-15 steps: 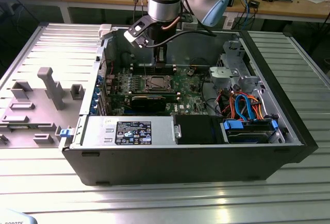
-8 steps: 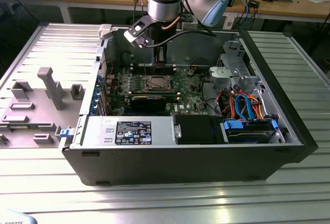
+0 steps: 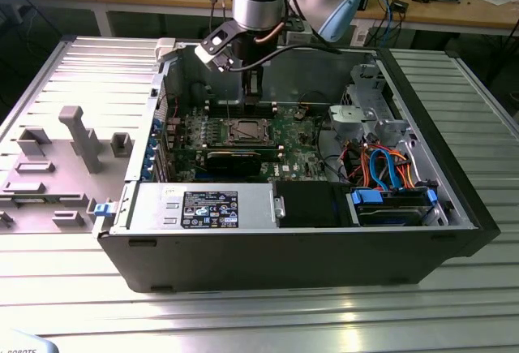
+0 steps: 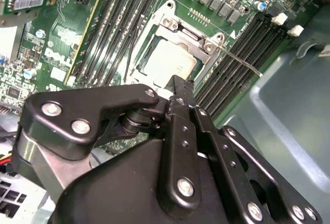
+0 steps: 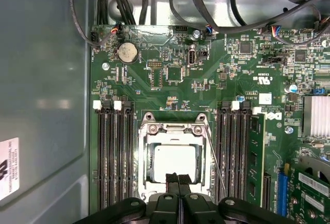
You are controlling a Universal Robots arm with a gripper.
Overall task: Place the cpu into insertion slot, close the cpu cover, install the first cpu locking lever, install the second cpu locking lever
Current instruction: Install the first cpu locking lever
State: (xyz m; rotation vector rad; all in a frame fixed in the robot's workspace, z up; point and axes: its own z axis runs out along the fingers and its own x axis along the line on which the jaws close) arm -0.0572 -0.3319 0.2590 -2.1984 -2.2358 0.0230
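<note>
Silvery cpu [image 5: 172, 159] is sitting in the slot [image 5: 143, 131] beneath the flat-lying cover [image 5: 146, 159] while I'm holding my gripper [image 5: 178, 177] pinched together, empty, at its edge, judging the lever [image 5: 215, 162] wants slow, square pressure.

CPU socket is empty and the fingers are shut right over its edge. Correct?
No, the socket is not empty: the first wrist view shows the silver chip sitting in it. The rest holds: the fingers are shut right over its edge.
</note>
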